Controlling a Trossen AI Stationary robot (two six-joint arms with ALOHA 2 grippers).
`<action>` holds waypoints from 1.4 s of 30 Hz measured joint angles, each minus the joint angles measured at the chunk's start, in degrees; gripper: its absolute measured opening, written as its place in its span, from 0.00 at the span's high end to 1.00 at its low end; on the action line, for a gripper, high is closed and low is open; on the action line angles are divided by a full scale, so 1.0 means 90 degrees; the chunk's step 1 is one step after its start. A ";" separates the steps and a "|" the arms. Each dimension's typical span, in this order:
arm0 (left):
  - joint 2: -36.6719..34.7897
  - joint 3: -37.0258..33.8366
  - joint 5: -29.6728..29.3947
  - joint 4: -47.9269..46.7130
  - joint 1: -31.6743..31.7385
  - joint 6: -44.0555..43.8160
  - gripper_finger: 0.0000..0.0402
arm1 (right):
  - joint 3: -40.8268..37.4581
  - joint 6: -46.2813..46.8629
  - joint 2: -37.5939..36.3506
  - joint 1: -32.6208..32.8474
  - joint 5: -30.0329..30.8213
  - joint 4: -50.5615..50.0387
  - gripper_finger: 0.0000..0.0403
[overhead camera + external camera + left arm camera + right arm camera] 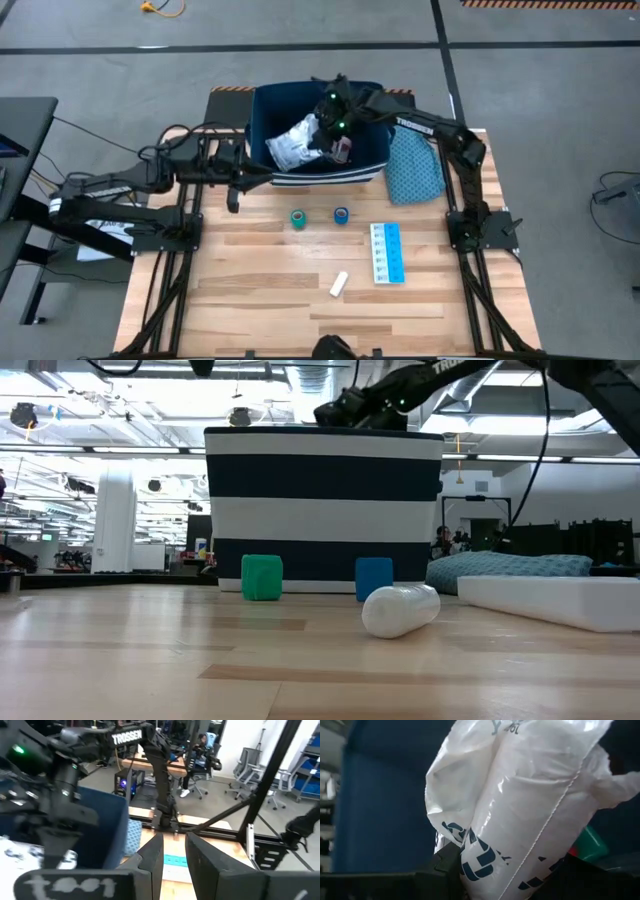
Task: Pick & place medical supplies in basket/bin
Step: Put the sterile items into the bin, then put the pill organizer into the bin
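The crinkled white plastic packet with dark blue print point(520, 795) sits inside the large navy fabric bin with white stripes point(372, 165), upper centre of the high view. The right gripper point(335, 122) hangs over it, fingers clamped on the packet. Best to part them low, then lift straight up clear of the rim.

On the table: one teal tape roll point(298, 218), one blue tape roll point(341, 215), one white-blue printed strip point(386, 252), one small white tube point(339, 284). The left gripper point(172, 862) waits left of the bin, fingers slightly apart and empty.

packet point(291, 148) in bin point(368, 168); rolls point(298, 218) before bin
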 joint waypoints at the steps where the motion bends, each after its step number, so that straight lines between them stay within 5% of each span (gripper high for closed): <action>1: 0.0024 0.0000 0.0043 0.0008 0.0098 0.0004 0.83 | 0.0012 -0.0115 0.0065 -0.0013 -0.0009 -0.0046 0.60; 7: 0.0209 0.0000 0.0315 0.0085 0.0515 -0.0032 0.83 | 0.0005 -0.0533 0.0340 -0.0086 0.0264 -0.0548 0.60; 13: 0.0404 0.0012 0.0415 0.0409 0.0696 -0.0081 0.83 | 0.0005 -0.1116 0.0338 -0.0294 0.1370 -0.1133 0.60; 24: 0.0668 0.0007 0.0469 0.0568 0.0831 -0.0057 0.83 | 0.0005 -0.1539 0.0333 -0.0522 0.1370 -0.1515 0.60; 34: 0.0670 0.0005 0.0457 0.0516 0.0838 -0.0020 0.83 | 0.0005 -0.1607 0.0330 -0.0199 0.1860 -0.1520 0.06; 42: 0.0670 0.0005 0.0627 0.0498 0.0838 -0.0120 0.83 | 0.0572 -0.1594 0.0304 -0.0062 0.2031 -0.2086 0.12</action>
